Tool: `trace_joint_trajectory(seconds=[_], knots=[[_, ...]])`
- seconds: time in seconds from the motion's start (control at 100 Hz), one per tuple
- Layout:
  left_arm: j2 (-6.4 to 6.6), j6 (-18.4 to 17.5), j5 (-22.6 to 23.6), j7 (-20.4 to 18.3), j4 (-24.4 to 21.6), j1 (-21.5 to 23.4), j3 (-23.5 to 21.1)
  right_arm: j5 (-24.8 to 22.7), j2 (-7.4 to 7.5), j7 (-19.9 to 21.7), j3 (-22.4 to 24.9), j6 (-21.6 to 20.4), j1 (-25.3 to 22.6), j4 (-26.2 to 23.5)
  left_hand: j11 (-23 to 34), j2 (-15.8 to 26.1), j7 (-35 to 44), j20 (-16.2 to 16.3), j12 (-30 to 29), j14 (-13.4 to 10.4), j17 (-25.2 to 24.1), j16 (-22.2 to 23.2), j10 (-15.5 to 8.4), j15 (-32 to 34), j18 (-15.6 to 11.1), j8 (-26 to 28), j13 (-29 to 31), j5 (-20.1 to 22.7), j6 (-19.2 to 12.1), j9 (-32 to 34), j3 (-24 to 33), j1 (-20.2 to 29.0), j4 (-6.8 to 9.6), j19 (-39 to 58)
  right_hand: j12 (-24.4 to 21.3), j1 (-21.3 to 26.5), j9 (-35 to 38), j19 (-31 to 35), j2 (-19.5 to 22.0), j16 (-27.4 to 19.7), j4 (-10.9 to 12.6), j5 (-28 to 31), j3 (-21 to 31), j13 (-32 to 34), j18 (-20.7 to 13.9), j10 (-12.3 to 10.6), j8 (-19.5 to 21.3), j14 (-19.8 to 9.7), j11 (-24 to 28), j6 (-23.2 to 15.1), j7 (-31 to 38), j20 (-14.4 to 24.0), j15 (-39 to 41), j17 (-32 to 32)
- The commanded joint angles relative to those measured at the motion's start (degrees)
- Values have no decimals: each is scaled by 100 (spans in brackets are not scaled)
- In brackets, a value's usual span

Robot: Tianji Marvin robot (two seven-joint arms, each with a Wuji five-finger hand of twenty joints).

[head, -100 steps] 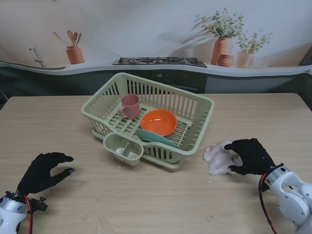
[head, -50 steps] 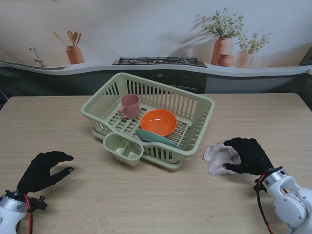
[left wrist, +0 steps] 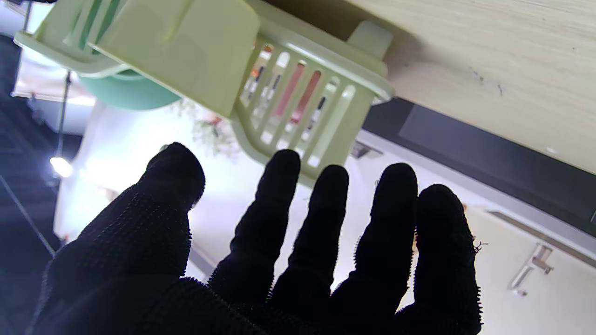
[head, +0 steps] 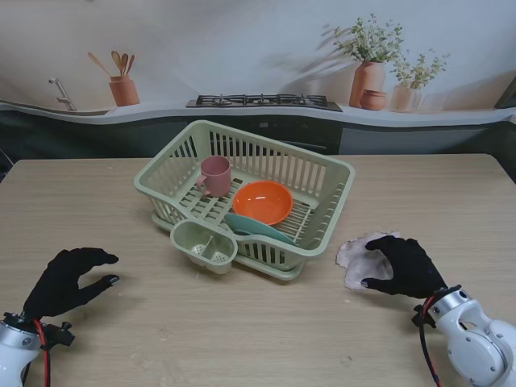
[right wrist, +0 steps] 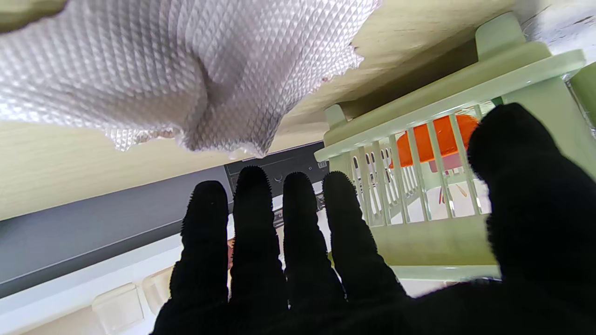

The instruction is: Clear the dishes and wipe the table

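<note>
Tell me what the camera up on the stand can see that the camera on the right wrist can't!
Only the stand's view shows the teal plate, the utensil cup on the rack's near side, and the left hand with its fingers apart and nothing in it. Only the right wrist view shows the cloth's bumpy weave up close. Both show the white cloth, the green dish rack, the orange bowl inside it, the wooden table and the right hand, which is open beside the cloth.

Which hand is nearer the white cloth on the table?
The right hand: it hovers over the white cloth's right part, fingers spread, not gripping it. The left hand is far off to the left, past the dish rack, open.
</note>
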Motion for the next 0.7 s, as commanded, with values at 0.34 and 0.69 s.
trace_joint_trajectory(seconds=[0.34,0.69], knots=[[-17,4,58,13,-8,35,47,-14,-50,65,28,-250,-70,34,-85,-202,-250,-153,-137,-18,-270,-33,-74,-190,-153,-8,-341,-87,-65,-402,182,-62,155,-201,122,159,-187,256,-158,97,298,-373,-51,-58,-162,-70,85,-146,246,119,253,-64,233,73],[-63,-149,399,417,0,186,4,-46,-59,12,131,-422,-202,-23,-67,-592,-313,-187,-125,-83,-282,-16,-113,-245,-160,-35,-372,-222,-40,-518,870,-222,89,-209,106,205,-200,274,-222,79,294,-384,174,-66,-159,-79,49,-151,234,122,263,-115,208,66]])
